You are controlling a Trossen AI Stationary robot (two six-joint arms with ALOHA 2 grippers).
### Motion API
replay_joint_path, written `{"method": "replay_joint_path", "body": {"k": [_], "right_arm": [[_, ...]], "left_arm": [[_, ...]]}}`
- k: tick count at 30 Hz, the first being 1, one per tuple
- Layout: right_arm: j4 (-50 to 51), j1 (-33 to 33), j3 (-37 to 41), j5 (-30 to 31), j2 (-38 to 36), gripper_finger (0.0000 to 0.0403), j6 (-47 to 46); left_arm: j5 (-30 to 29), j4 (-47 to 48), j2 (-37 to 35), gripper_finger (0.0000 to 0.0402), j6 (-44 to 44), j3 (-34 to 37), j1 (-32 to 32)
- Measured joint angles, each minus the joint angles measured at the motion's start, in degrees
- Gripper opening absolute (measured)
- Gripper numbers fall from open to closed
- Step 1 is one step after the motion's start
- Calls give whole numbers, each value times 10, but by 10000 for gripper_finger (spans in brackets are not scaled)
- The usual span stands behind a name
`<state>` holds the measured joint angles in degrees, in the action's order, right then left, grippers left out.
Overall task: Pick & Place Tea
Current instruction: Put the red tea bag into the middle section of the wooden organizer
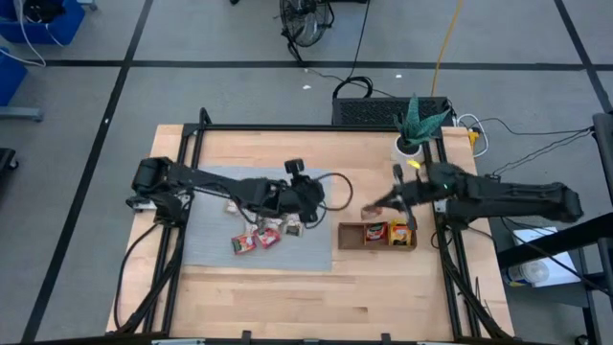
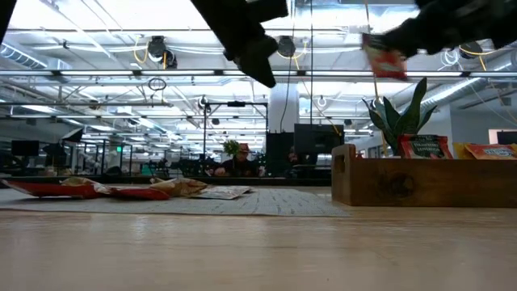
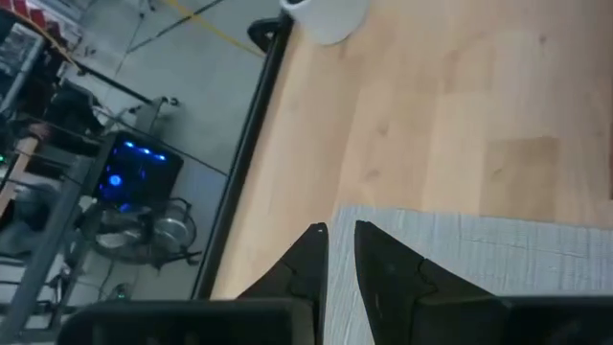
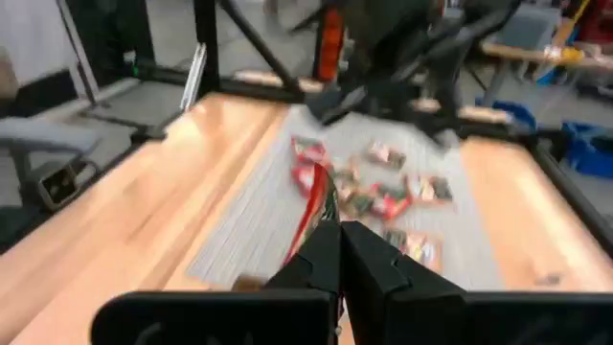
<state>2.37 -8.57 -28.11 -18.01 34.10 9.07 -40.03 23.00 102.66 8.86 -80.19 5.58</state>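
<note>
Here the right tool (image 1: 375, 208), clenched on a red sachet (image 4: 316, 196) hanging edge-down, is still high up and not yet over the tray's (image 1: 352, 237) empty left compartment; the drop is still to come. The left tool (image 1: 313, 222), slightly parted and empty, hangs over the grey mat beside the remaining sachets (image 1: 257, 237). Wooden worktop (image 1: 287, 297); open workshop beyond.
</note>
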Motion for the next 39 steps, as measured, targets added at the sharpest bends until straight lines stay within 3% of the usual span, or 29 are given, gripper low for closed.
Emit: {"method": "replay_joint_path", "body": {"k": [7,12,21,28,39], "right_arm": [[33,190,72,262,-60,0,-95],[-27,284,131,385,-52,0,-149],[-41,425,157,480,-50,0,-213],[-48,473,184,607,-11,0,-267],[-147,485,201,618,89,0,-254]], "left_arm": [[12,-93,-41,63,0,90,-42],[13,-125,-40,63,0,116,-63],[22,-132,-42,63,2,115,-68],[23,-131,-41,63,-3,114,-69],[30,-142,-41,63,-6,115,-68]]}}
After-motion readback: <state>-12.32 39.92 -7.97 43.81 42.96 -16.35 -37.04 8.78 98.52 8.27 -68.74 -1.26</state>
